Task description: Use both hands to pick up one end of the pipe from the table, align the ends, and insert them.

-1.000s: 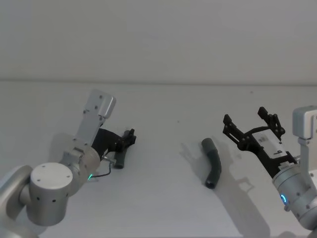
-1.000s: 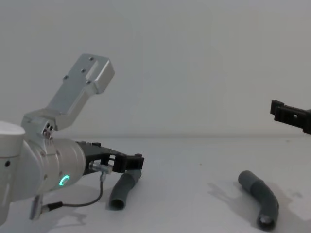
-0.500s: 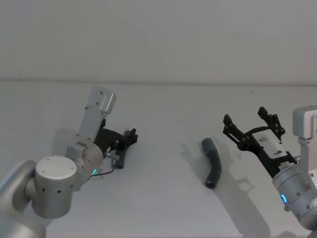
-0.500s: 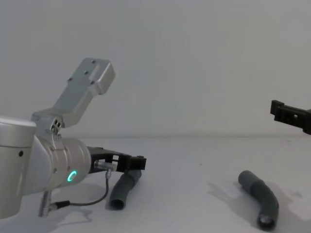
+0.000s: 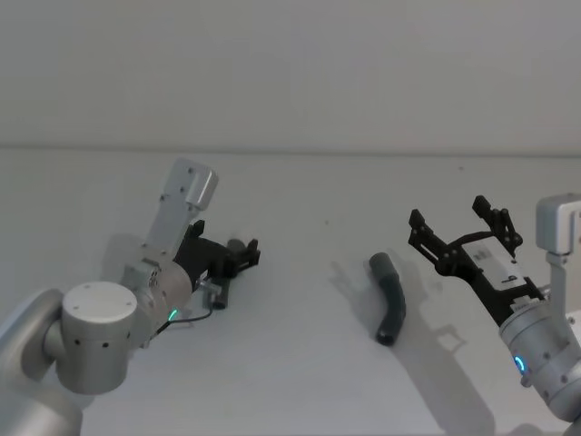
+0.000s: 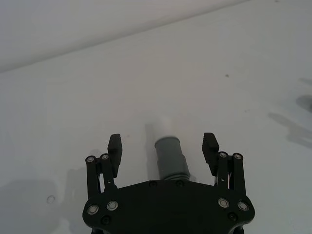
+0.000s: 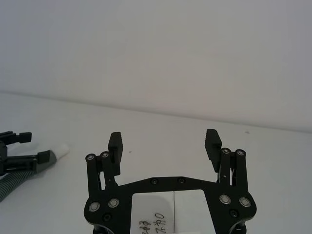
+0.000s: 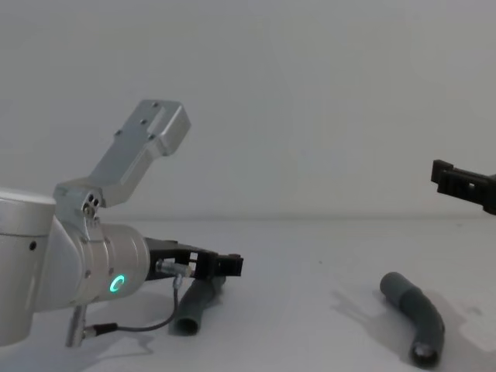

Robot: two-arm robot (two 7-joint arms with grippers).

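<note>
Down on the left side of the tabletop (image 5: 300,391), my left gripper (image 5: 243,251) sits low and nearly flat, its fingers (image 6: 115,146) spread wide on either side of the left pipe piece (image 6: 170,157). From the left wrist view, the piece runs straight out between them with a gap on both sides. Its pale whitish tip (image 6: 164,126) points away from the gripper. Nothing is gripped yet; the piece lies on the surface.

Over on the right, my right gripper (image 5: 454,216) hovers up off the tabletop, fingers open and empty. It is to the right of the right pipe piece (image 5: 390,304), which lies bent on the surface, well apart from the first piece. From the chest view its dark open mouth (image 8: 423,355) faces back towards the robot.

I judge the step in hand to be the first grasp, on the left piece, with the task barely begun. Next I'd close the left fingers squarely on the grey body, keeping behind the pale tip so it stays free for insertion. The tube is round and may roll or slip out if pinched off-centre. After that the right arm has to come down over its own piece.
</note>
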